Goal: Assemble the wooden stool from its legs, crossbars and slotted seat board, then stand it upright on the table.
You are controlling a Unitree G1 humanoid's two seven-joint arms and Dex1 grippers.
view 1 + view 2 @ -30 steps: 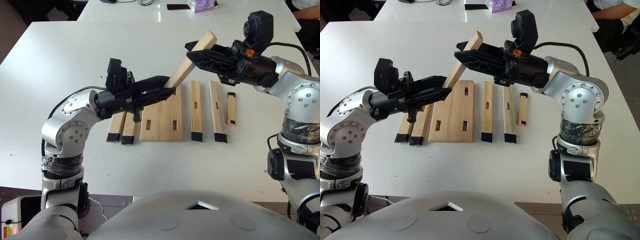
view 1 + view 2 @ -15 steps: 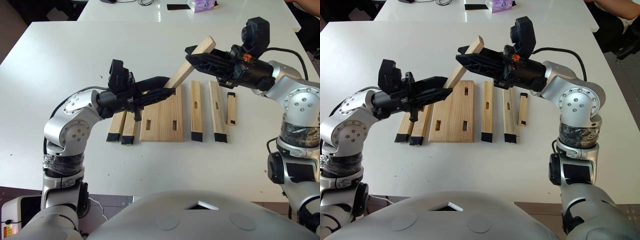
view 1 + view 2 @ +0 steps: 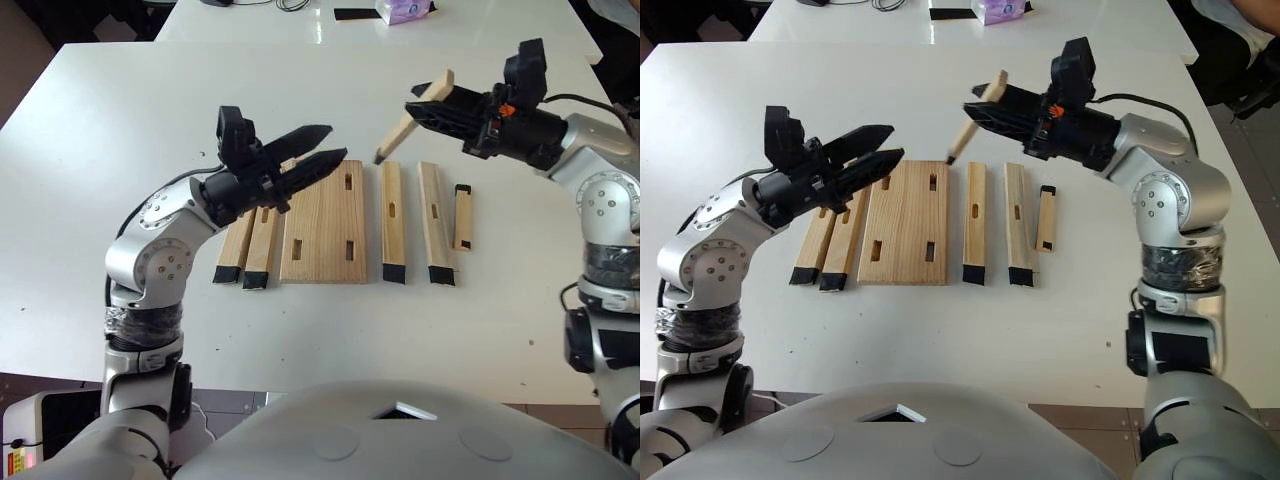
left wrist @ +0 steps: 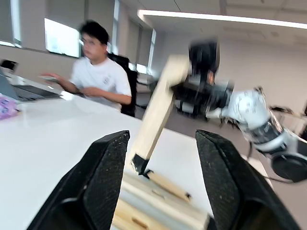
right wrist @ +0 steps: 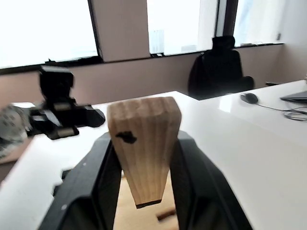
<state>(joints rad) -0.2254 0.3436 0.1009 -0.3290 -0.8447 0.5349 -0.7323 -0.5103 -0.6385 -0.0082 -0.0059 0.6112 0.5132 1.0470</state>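
Stool parts lie flat on the white table (image 3: pixel 150 120). They are not joined yet. The seat board (image 3: pixel 325 225) is in the middle, and it has four little slots cut in it. Two legs (image 3: pixel 248 245) lie side by side, just beside the board on the robot's left. Their black tips point toward the robot. On the other side of the board lie two longer pieces (image 3: pixel 413 220), each with a slot and a black tip. A short piece (image 3: pixel 462 215) lies just past them, farther to the right.

One short crossbar (image 3: pixel 395 135) is up in the air. The right end effector (image 3: pixel 425 108) is clenched around it near its top end. The crossbar is tilted, and its black tip points down toward the far edge of the seat board. It does not touch the board.

The left end effector (image 3: pixel 335 142) is part open with nothing in it. It hangs over the far left corner of the seat board, near the two legs there. From the left wrist, the raised crossbar shows in the gap between the two black fingers (image 4: pixel 103 177).
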